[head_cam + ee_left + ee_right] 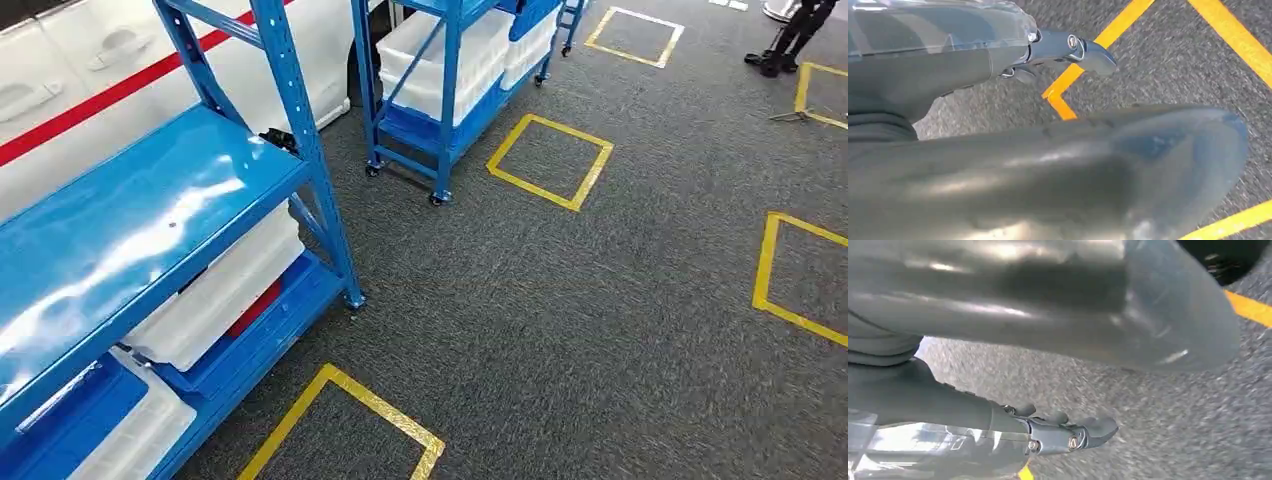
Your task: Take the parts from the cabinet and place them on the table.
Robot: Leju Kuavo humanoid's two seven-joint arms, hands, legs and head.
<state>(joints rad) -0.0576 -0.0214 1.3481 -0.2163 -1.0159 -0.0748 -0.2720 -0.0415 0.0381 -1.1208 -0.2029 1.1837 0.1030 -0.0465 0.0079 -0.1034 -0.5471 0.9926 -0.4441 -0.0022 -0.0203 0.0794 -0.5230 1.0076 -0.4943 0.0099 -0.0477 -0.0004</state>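
The blue cabinet rack stands at the left of the head view, its glossy top shelf bare. On the shelf below lies a white plastic bin with something red beside it. Lower down sit a blue crate and another white bin. A small black object shows at the rack's far corner. My left hand hangs over the grey carpet, its fingers stretched out and holding nothing. My right hand hangs the same way, its fingers straight and holding nothing.
A second blue rack on wheels holds white bins at the back. Yellow tape squares mark the grey carpet. A white car body with a red stripe stands behind the near rack. A person's legs show at the far right.
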